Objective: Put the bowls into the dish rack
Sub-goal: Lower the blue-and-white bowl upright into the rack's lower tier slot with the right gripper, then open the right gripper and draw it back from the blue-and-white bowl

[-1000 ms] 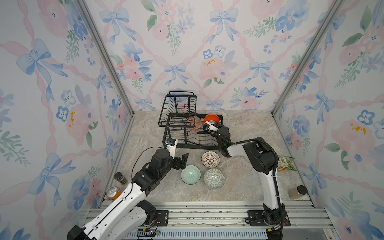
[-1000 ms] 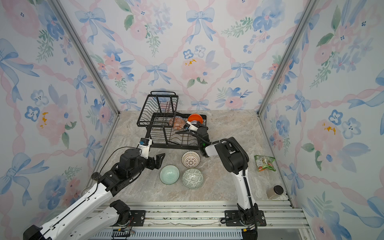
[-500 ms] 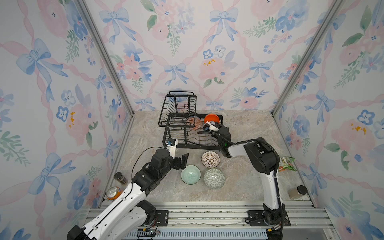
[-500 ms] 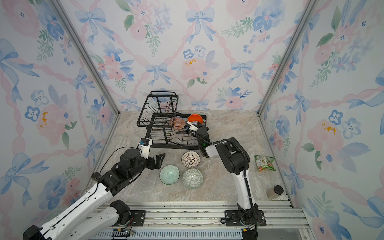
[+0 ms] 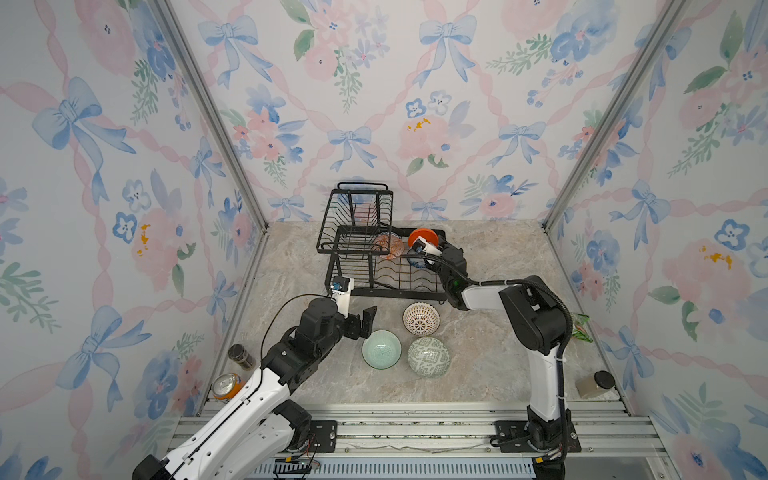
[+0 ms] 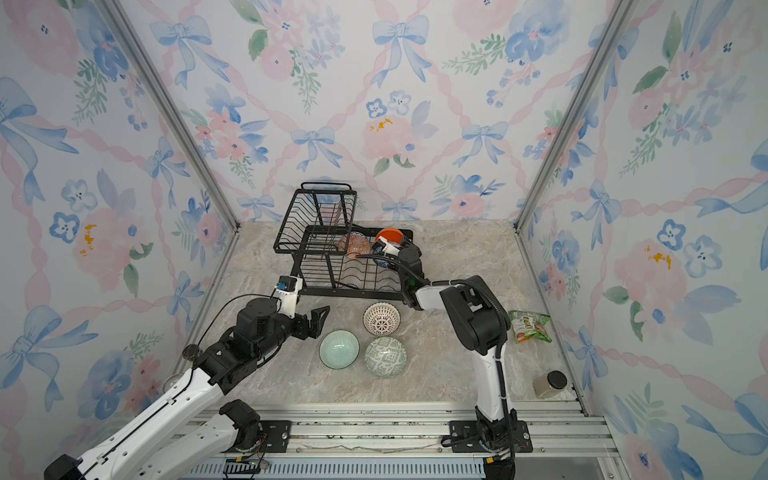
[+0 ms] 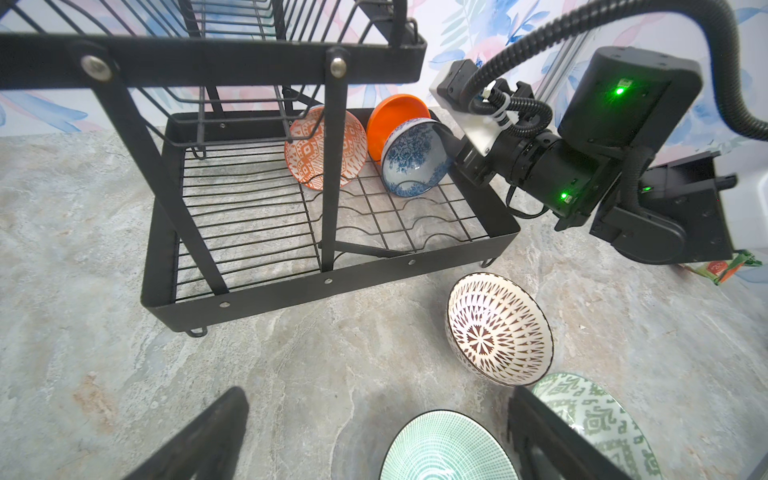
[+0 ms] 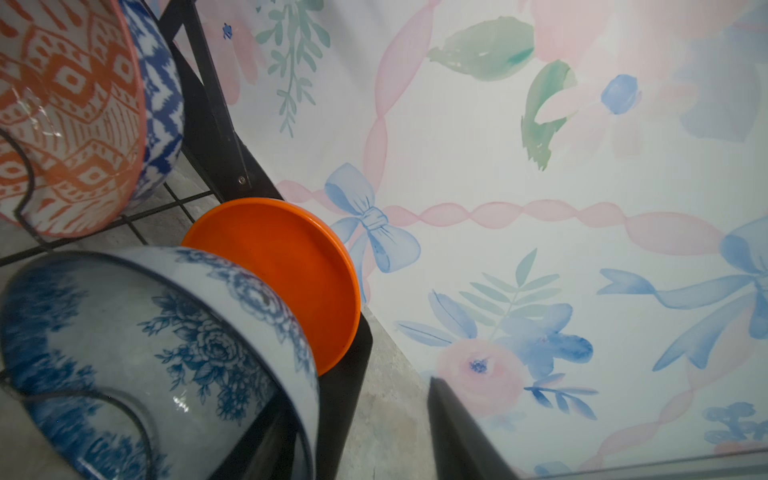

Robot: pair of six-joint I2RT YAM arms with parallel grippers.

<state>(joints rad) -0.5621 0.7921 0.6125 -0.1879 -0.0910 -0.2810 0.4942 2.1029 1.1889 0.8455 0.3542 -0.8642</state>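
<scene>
The black wire dish rack (image 5: 399, 293) (image 7: 291, 291) stands at the back of the table. Three bowls lean on edge in its low tray: the red-orange patterned one (image 7: 316, 153), the plain orange one (image 7: 395, 116) and the blue floral one (image 7: 411, 160) (image 8: 145, 345). My right gripper (image 7: 446, 145) (image 8: 353, 407) is open at the blue bowl's rim, with one finger inside the bowl and the other well clear outside. On the table in front lie the white brown-lattice bowl (image 5: 421, 318), the pale mint bowl (image 5: 381, 349) and the grey-green bowl (image 5: 429, 356). My left gripper (image 5: 361, 326) (image 7: 378, 399) hangs open and empty beside the mint bowl.
A soda can (image 5: 226, 386) and a dark jar (image 5: 241, 356) stand by the left wall. A green snack packet (image 6: 530, 327) and a black-lidded jar (image 6: 548, 384) sit at the right. The rack's raised basket tier (image 5: 357, 216) overhangs the tray's left half.
My right gripper has opened and let go of the blue floral bowl, which stays in the tray against the orange bowl. The left arm has not moved.
</scene>
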